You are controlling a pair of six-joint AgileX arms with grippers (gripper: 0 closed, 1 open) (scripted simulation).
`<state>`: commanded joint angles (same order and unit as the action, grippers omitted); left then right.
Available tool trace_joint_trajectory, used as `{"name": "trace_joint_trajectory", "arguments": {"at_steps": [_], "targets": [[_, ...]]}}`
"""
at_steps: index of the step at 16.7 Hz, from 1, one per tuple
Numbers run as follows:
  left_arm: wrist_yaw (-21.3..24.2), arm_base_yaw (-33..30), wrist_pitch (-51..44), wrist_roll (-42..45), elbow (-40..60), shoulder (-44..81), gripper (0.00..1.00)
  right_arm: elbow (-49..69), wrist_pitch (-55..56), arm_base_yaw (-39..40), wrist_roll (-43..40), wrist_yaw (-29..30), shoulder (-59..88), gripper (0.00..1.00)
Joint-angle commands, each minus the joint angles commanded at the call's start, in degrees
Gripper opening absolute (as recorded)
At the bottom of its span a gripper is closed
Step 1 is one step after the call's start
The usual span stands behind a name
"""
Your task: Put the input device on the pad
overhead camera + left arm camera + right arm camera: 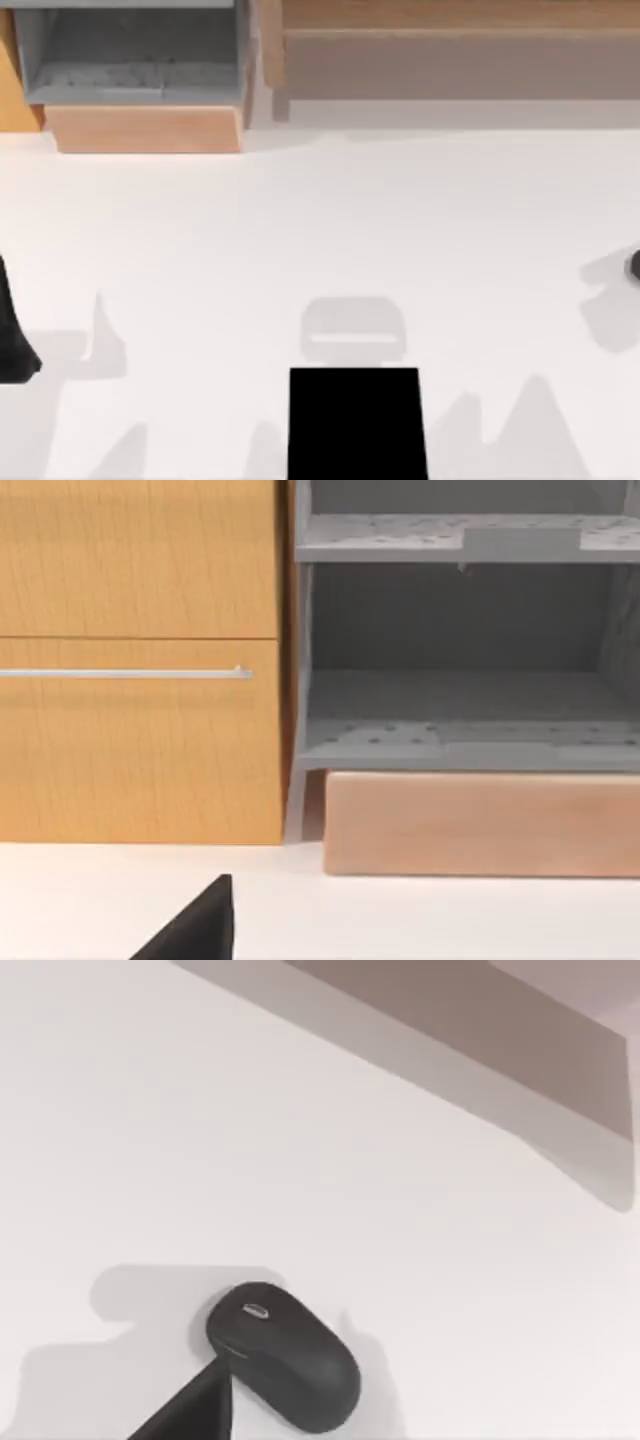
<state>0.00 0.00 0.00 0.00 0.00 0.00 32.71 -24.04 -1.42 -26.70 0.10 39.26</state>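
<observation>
- White table spreads wide and bare across the middle, with soft grey shadows lying on it.
- Along the far edge stand a grey open shelf unit over a pale wooden block, and a long wooden bench-like piece beside them.
- In the left wrist view there is an orange wood cabinet door with a thin metal handle, next to the grey shelves.
- The pad lies flat at the near edge, middle of the table.
- The mouse sits on the bare table, well apart from the pad; from above it peeks in at the right edge.
- Right gripper is just beside the mouse, one dark fingertip touching or nearly touching it; whether the jaws are apart I cannot tell.
- Left arm is parked at the left edge; its jaws I cannot tell either.
- Plenty of open table between mouse and pad.
</observation>
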Motion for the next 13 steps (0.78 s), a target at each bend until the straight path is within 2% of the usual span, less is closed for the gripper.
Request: {"name": "trace_joint_trajectory", "arguments": {"at_steps": [7,13], "targets": [[0.0,0.0,0.0,0.0,0.0,0.0,1.00,30.2,-24.0,-1.3,-25.3,-0.1,42.1,1.00],[0.0,0.0,0.0,0.0,0.0,0.0,1.00,50.4,-38.3,-2.1,-41.5,0.0,66.5,1.00]]}}
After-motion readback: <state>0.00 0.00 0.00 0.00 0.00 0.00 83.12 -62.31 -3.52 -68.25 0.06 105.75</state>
